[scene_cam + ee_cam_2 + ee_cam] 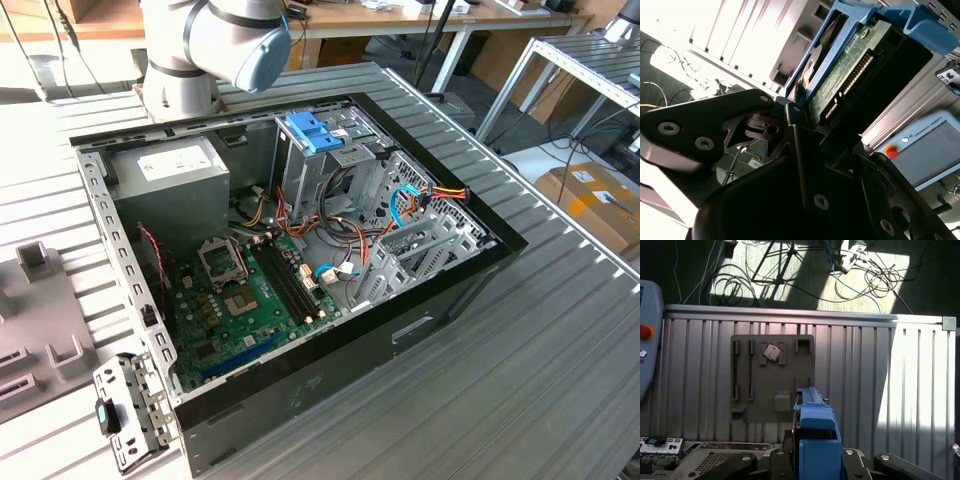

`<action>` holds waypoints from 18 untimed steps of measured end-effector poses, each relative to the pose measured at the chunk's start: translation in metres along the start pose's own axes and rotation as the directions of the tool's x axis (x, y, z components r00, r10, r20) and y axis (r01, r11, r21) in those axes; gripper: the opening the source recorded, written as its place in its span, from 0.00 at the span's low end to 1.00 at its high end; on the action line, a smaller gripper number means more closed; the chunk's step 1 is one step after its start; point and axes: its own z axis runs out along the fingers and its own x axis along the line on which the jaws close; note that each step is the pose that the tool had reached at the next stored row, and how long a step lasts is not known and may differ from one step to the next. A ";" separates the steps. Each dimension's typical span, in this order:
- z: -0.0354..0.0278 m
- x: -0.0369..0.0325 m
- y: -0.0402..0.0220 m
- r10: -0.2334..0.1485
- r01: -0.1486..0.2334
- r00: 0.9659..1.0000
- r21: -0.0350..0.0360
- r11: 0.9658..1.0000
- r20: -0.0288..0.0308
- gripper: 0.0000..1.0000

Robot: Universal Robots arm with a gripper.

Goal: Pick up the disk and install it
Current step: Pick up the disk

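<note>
Disk (840,75) clamped edge-on in the gripper (812,125), fingers (794,112) narrowed onto its blue rails. Pick-up judged done. Install judged not yet done: disk held in the air over the table (920,390), near a grey plate (772,375) and well apart from the case (400,330).

Second wrist view: green circuit-board face of the disk, connector row along one edge, blue rail across the far end, one black finger touching the near rail; pendant (930,145) beyond. Best view for the grip itself.

First wrist view: disk seen end-on as a blue block between the fingers; adds what lies below, namely the plate with its slots and the slatted table.

Exterior view: open case on the table, cage (350,165) beside the power supply (170,180), light-blue bracket (315,130) atop the cage, arm (215,40) behind the case. Exterior view for the destination, wrist views for the hold.
</note>
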 end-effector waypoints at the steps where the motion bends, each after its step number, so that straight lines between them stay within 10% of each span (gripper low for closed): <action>1: -0.0001 0.0001 -0.0014 0.000 0.000 1.000 0.000 1.000 0.000 0.36; 18: -0.0019 0.0011 -0.0363 0.000 0.000 1.000 0.000 1.000 0.000 0.36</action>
